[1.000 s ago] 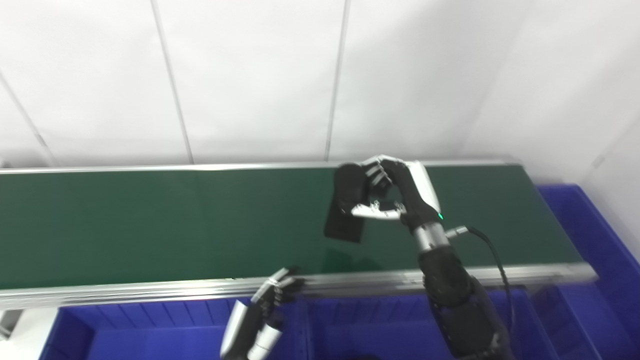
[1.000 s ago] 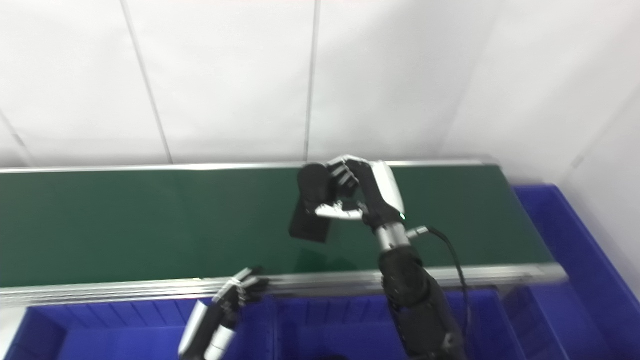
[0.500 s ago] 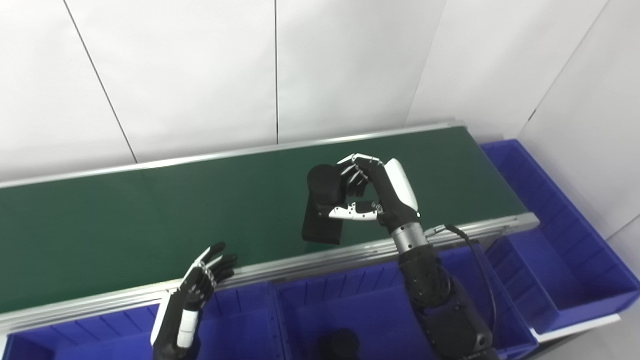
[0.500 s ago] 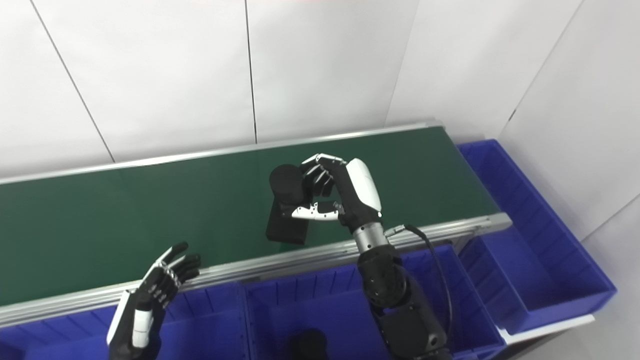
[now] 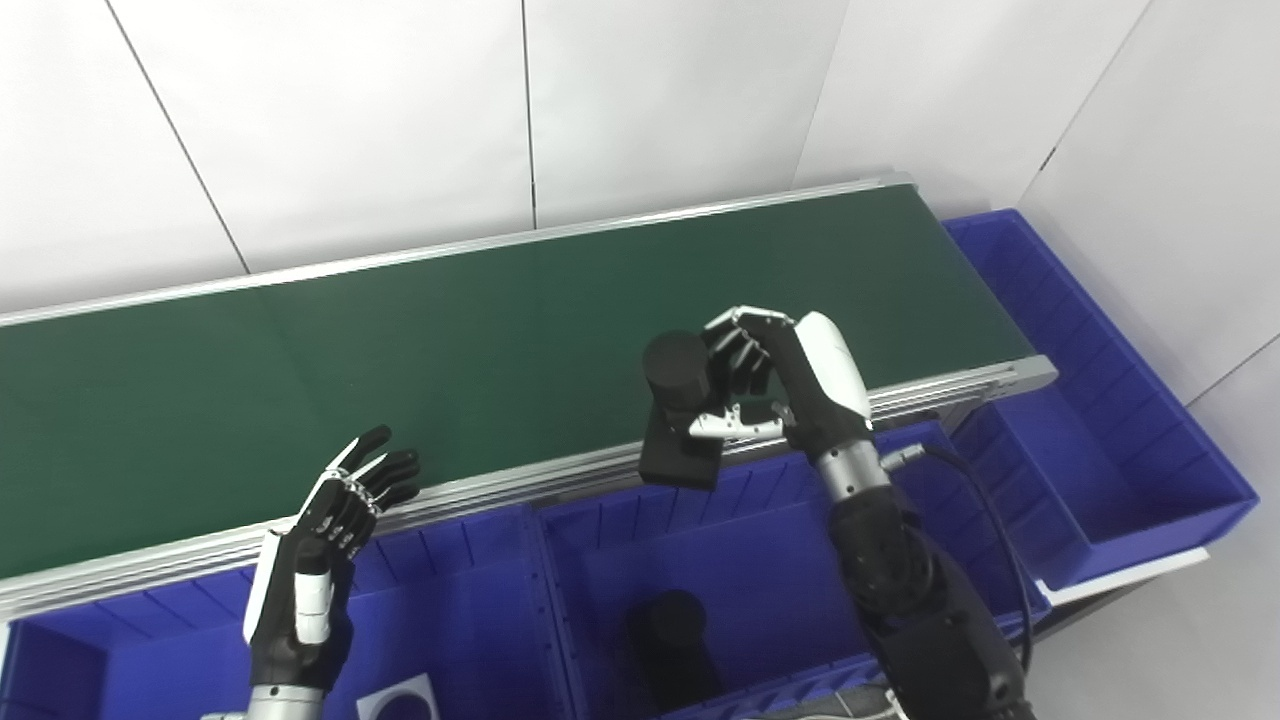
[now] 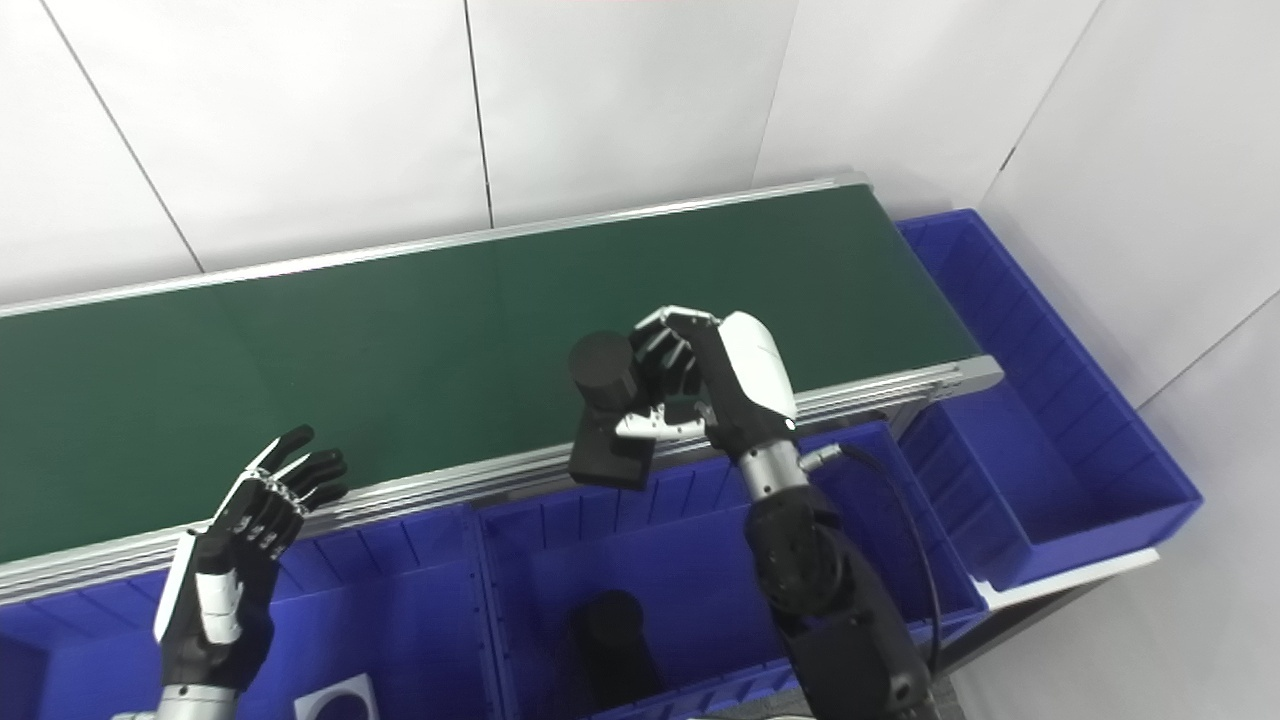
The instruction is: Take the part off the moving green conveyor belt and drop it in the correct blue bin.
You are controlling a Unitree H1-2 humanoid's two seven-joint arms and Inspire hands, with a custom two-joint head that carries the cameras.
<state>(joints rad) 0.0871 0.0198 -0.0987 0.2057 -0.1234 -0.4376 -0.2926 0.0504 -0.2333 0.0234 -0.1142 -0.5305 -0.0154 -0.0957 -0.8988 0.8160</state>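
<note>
White-walled line, green conveyor belt (image 5: 400, 350): right hand (image 5: 790, 385) pinching black part (image 5: 680, 420) over middle blue bin (image 5: 760, 560), matching part (image 5: 670, 640) inside; left hand (image 5: 320, 530) spread, idle

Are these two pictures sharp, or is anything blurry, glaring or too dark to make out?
Left eye view: sharp and evenly lit, with no glare on the green conveyor belt; the matte black cylindrical part in the right hand shows almost no surface detail. Right eye view: equally crisp; the open left hand is in focus, and a second black part in the middle blue bin is a dark shape.
</note>
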